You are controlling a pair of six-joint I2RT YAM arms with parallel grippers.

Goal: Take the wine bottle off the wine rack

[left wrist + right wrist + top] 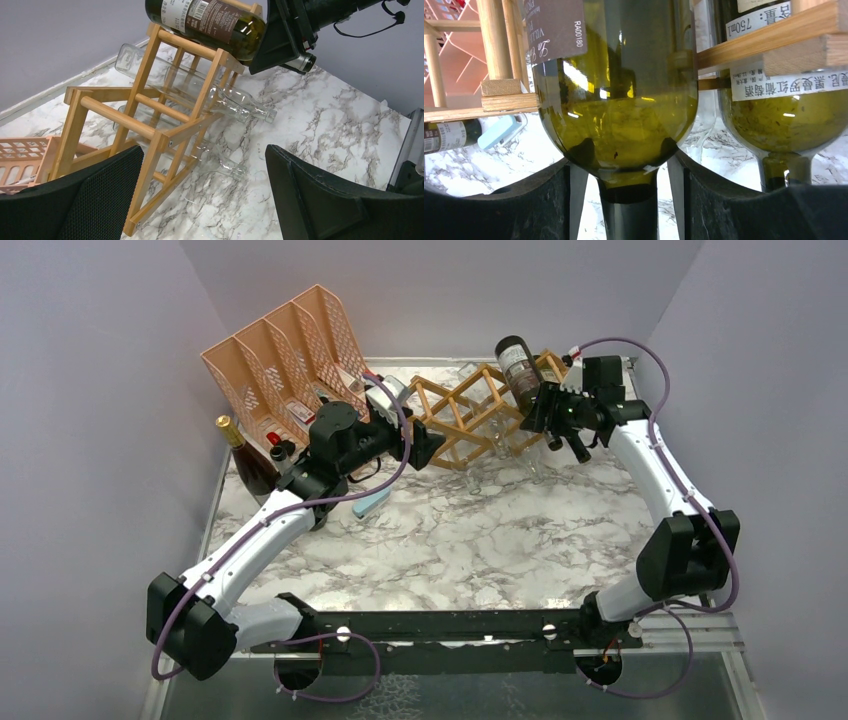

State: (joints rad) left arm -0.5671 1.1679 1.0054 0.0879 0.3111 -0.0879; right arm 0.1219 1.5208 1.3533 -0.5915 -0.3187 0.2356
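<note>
The wine rack (470,415) is standing toward the back of the marble-patterned table (450,540), its light wooden slats crossing into diamond openings, and a dark green wine bottle (520,368) with a brown label is lying tilted in the upper right end of it, base up and back, neck pointing down toward the right arm. The right gripper (548,410) is sitting at that neck: in the right wrist view the bottle's shoulder (616,125) is filling the frame and the dark neck is running down between the two black fingers (729,200), which are standing close on either side of it; whether they are actually pressing the glass is hard to say from this angle, so the grip cannot be told for certain. A second green bottle (779,115) with a white label is lying just beside the first on the right of that view. The left gripper (428,445) is hanging near the left end of the rack with its jaws spread wide and nothing between them; its wrist view is showing the rack's rungs (150,115) and two clear glass bottles (215,92) resting in the lower openings. Behind the left arm a salmon-pink mesh file organiser (285,350) is standing, and a dark bottle with a gold cap (245,455) is standing at the left edge of the table.
</note>
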